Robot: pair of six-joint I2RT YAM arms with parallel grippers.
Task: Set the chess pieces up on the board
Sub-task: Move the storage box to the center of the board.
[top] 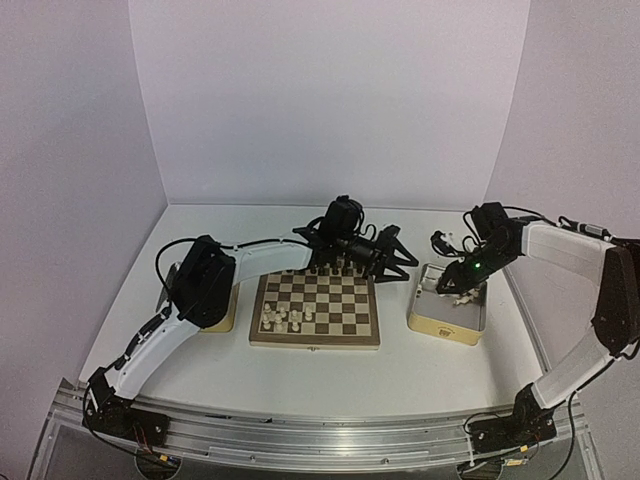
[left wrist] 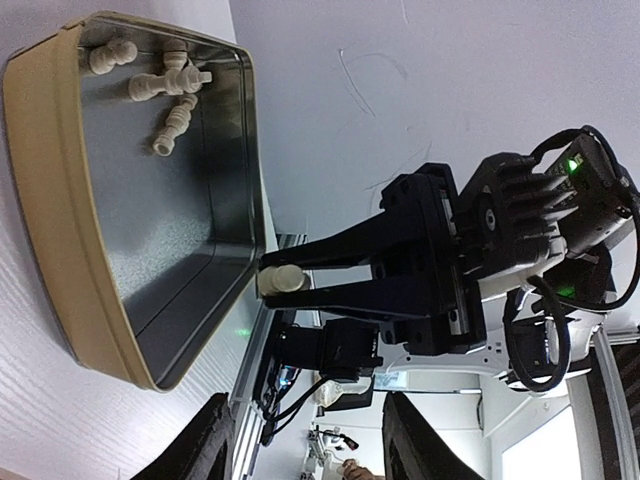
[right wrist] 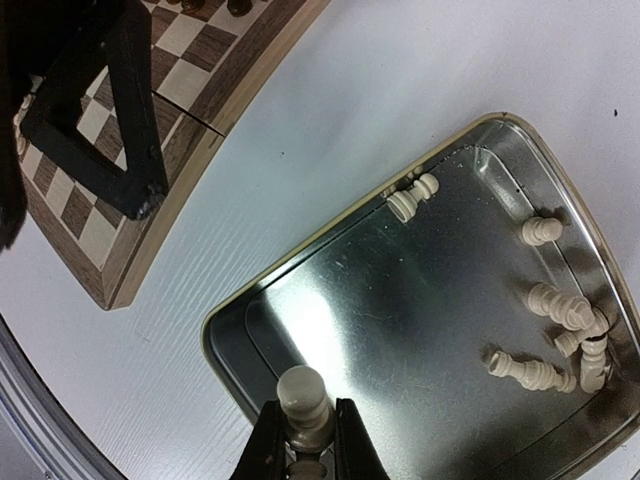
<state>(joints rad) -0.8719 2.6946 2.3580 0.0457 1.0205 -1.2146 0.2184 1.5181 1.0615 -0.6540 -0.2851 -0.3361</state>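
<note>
- The right gripper [right wrist: 305, 412] is pinched tight on one white piece [right wrist: 303, 390]. Its round head pokes out past the fingertips.
- That piece sits over a corner of the tin [right wrist: 232, 322] on the right side of the table [top: 400, 370], right at the rim. I cannot tell whether it touches the metal.
- A handful of other white pieces [right wrist: 548, 303] lie on their sides on the tin's floor, most bunched towards one end and one [right wrist: 410, 198] against the side wall.
- The board [top: 352, 332] lies flat in the middle of the table, well apart from that tin, with bare tabletop between them.
- A small cluster of white pieces [top: 285, 318] is on the board's near-left squares. They are too small from above to tell which ones they are.
- A row of dark pieces [top: 335, 270] stands along the board's far edge.
- The left gripper [top: 398, 255] hangs over the board's far-right corner and points towards the tin. Its fingers [left wrist: 210, 445] stand apart, with nothing between them.
- A second tin [top: 228, 318] sits just left of the board, mostly hidden behind the left arm.
</note>
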